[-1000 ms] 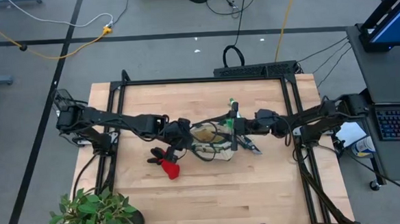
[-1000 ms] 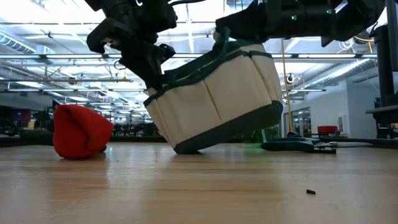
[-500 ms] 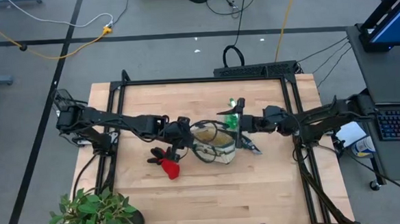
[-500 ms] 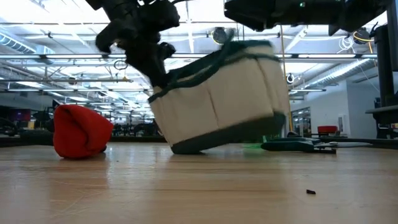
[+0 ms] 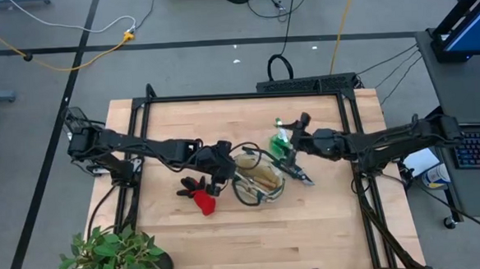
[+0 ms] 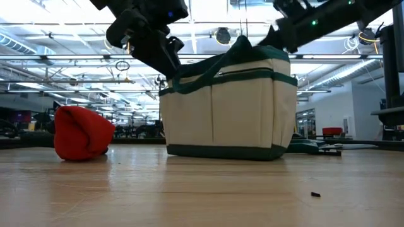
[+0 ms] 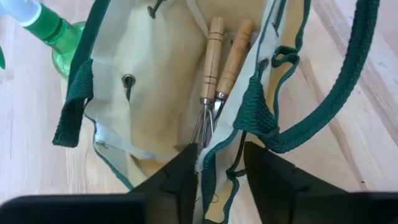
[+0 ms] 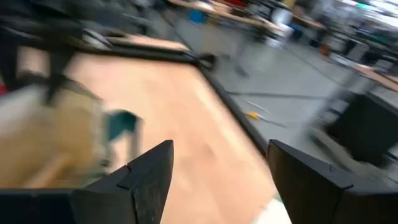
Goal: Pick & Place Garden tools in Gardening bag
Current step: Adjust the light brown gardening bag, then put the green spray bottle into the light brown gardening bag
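Beige gardening bag [image 6: 227, 107] stands upright mid-table, two wooden-handled tools [image 7: 221, 59] inside. Left gripper [image 7: 217, 163] is opening around its rim, letting go. Right gripper [image 5: 302, 127] hangs spread and empty above the spray bottle [image 5: 281, 140].

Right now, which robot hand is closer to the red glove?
The left. The left gripper is letting go of the gardening bag rim, just beside the red glove. The right gripper is beyond the bag's far side, open and holding nothing.
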`<state>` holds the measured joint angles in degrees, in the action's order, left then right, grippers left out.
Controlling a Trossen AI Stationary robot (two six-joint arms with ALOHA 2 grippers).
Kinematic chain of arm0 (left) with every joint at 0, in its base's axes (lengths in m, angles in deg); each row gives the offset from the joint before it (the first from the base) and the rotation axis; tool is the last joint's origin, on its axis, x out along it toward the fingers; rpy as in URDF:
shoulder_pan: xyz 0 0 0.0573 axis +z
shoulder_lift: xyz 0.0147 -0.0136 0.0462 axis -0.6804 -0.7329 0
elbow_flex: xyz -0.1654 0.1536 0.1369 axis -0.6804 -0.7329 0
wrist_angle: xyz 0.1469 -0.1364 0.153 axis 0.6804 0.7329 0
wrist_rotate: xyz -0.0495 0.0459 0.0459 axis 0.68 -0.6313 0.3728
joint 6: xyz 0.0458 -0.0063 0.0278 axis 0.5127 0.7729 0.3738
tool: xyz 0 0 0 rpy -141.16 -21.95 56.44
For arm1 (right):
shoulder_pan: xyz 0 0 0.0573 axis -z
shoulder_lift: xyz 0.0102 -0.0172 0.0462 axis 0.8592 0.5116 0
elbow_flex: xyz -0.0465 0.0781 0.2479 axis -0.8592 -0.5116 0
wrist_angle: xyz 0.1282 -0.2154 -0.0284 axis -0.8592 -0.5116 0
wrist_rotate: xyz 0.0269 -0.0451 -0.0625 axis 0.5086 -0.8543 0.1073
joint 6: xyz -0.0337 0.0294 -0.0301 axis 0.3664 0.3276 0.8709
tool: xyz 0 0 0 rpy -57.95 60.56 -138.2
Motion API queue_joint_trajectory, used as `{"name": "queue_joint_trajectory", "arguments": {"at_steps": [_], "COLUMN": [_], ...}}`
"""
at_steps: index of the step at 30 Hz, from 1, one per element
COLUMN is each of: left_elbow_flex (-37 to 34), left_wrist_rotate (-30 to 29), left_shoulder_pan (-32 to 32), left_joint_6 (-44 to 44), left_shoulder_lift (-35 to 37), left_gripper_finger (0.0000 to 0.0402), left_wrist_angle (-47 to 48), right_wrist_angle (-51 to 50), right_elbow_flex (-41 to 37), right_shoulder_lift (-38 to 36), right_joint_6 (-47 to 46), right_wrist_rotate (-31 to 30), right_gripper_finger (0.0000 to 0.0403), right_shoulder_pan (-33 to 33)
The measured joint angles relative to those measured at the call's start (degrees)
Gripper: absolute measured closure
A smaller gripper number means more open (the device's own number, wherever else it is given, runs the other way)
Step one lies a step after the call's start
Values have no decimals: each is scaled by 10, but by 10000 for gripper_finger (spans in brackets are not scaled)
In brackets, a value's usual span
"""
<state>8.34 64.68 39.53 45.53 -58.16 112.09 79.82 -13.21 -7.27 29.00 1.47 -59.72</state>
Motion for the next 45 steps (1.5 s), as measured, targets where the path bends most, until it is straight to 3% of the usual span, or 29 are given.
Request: {"name": "queue_joint_trajectory", "arguments": {"at_steps": [5,11,16,28,32,39,45], "left_elbow_flex": [0,0,0,0,0,0,0], "left_wrist_rotate": [-12,-120,-212,-226,-226,-225,-202], "left_shoulder_pan": [-18,-47,-57,-47,-33,-12,5], "left_joint_6": [27,65,92,88,72,51,23], "left_shoulder_lift": [0,6,24,117,132,134,134], "left_gripper_finger": [234,223,222,222,222,222,222], "left_wrist_angle": [-1,1,1,52,74,90,95], "right_wrist_angle": [-22,-52,-66,-94,-98,-99,-71], "right_elbow_flex": [0,0,-1,0,0,1,-1], "right_shoulder_lift": [-3,5,39,70,70,69,54], "right_joint_6": [-6,-102,-157,-182,-183,-156,-88], "right_wrist_rotate": [-83,-82,-41,-43,-43,-40,-38], "right_gripper_finger": [155,156,156,163,209,352,360], "right_shoulder_pan": [7,33,54,83,83,83,77]}}
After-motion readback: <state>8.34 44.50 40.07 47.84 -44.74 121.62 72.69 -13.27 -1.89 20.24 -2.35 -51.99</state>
